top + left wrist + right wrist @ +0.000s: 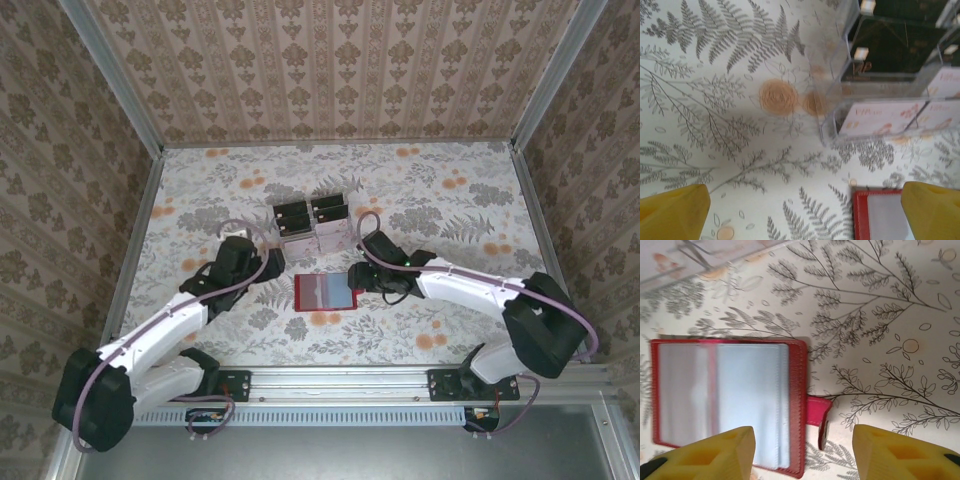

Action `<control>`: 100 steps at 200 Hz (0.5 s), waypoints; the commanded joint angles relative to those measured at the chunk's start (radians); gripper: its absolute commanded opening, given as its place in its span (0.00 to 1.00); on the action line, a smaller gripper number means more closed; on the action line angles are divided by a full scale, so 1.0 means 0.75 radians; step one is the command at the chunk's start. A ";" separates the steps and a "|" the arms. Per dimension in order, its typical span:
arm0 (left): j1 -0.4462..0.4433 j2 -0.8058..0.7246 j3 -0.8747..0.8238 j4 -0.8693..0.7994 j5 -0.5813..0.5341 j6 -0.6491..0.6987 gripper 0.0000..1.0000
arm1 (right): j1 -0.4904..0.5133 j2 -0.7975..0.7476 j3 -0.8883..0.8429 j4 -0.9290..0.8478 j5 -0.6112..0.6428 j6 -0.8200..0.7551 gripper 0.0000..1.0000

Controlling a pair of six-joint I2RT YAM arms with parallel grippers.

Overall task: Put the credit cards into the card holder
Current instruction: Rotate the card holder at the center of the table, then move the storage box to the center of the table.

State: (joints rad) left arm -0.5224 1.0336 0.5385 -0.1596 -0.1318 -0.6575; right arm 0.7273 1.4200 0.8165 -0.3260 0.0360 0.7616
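The card holder (325, 291) is a red wallet lying open on the table, its greyish pockets (725, 395) facing up and its clasp tab (817, 412) sticking out to the right. The credit cards (312, 222), black and pale pink, stand in two clear racks (875, 120) just behind it. My left gripper (270, 265) hovers wide open at the wallet's left, and only the wallet's red corner (880, 215) reaches in by its right finger. My right gripper (802, 460) is open over the wallet's right edge and tab, holding nothing.
The table carries a floral, fern-patterned cloth (450, 200). Patterned walls with metal frame rails (530, 230) close in the sides and back. The two arm bases sit on a rail (340, 385) at the near edge.
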 commanded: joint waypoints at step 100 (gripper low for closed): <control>0.271 0.702 0.458 0.515 0.529 0.000 1.00 | -0.186 -0.058 0.109 -0.036 -0.056 -0.050 0.68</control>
State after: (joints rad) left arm -0.3248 1.4933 0.8146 0.1474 0.1909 -0.6392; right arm 0.6163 1.3628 0.8833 -0.3656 0.0177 0.7349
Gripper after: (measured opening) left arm 0.997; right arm 0.682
